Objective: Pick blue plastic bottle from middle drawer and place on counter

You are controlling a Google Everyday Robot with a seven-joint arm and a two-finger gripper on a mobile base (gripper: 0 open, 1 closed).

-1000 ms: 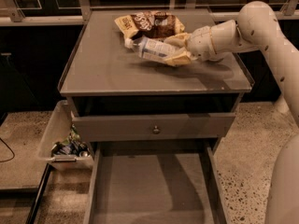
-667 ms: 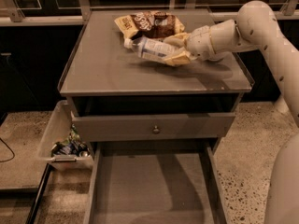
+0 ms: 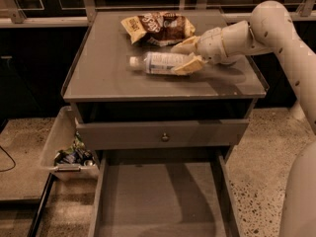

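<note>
Over the right-hand middle of the desk (image 3: 106, 75), the pincer (image 3: 176, 60) is opening around the base end of the blue plastic bottle (image 3: 157, 62), one finger on each side. The bottle runs leftward from it, long axis across the desk and white cap pointing away from the arm, on or just above the surface. It lies near the snack bag (image 3: 159, 27) and well clear of the open middle drawer (image 3: 158, 201) below.
</note>
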